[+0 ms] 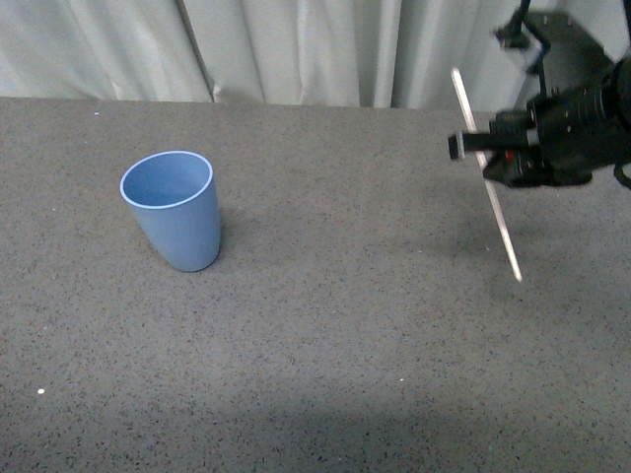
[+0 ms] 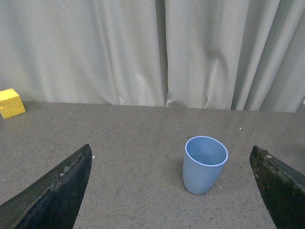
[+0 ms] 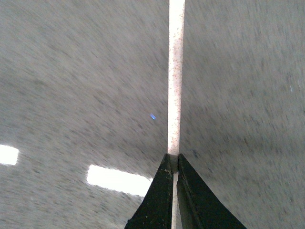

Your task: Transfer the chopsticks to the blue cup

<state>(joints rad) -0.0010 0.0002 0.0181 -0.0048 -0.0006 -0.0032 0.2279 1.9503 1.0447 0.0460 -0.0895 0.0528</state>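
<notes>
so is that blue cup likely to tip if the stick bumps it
Probably: the blue cup tapers to a narrow base and looks empty, so likely light. The chopsticks look straight in the right claw, so probably stiff.

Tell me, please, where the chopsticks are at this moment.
In the front view the chopsticks are at the far right, pinched at a tilt in the right tool, well to the right of the blue cup.

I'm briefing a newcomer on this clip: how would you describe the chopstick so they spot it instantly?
Find the grey table, then the black right gripper above its right side. Clamped in it is the chopstick: a thin cream stick, steeply tilted, the only long thing there.
</notes>
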